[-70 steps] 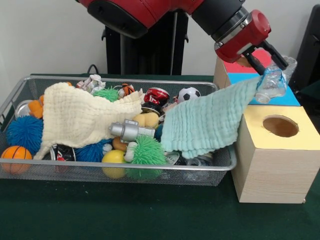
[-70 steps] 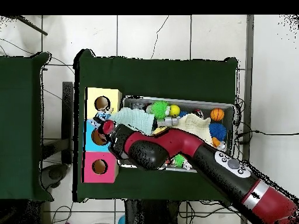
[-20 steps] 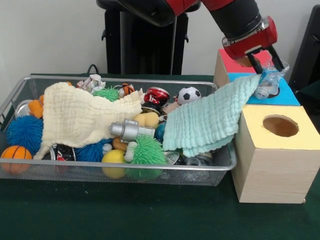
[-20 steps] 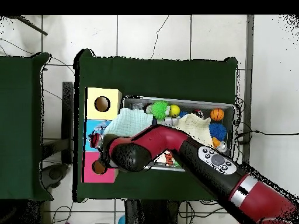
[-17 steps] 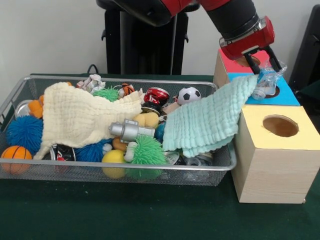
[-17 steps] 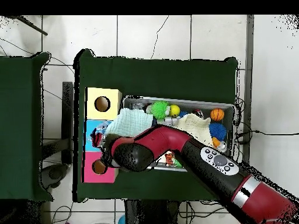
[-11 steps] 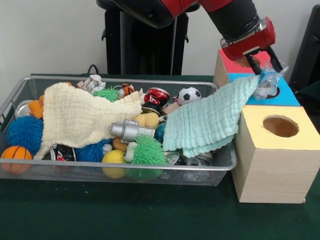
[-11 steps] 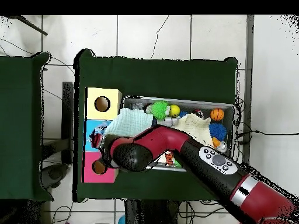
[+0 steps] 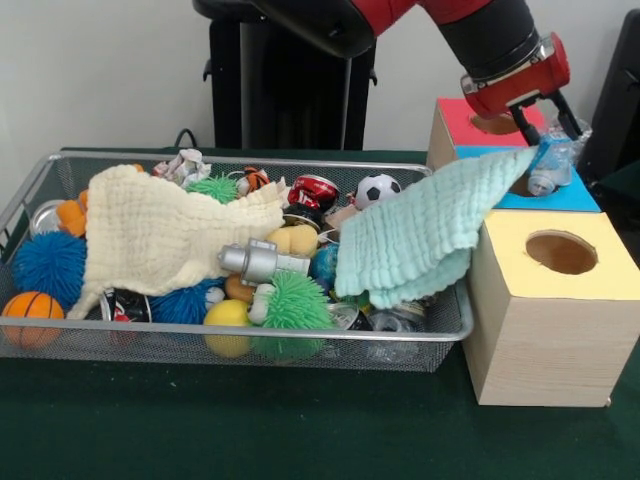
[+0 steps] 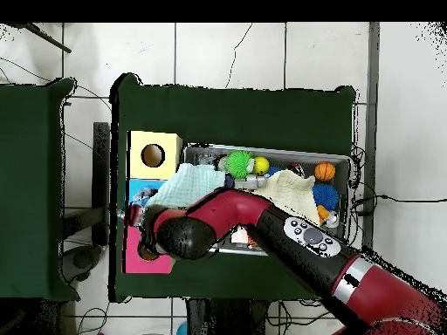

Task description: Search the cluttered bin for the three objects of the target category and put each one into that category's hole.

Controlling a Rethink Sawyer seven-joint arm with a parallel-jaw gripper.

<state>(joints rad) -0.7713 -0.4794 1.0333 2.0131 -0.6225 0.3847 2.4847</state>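
The crumpled clear plastic bottle hangs pinched in the claw just above the blue box, by its hole. A corner of the mint cloth is lifted up against the bottle, and the rest trails down from the blue box into the wire bin. Nearer than the blue box stands the yellow box; behind it, the red box. All rest on the green worktop.

A green-covered table carries a wire bin just beside 3 wooden boxes.
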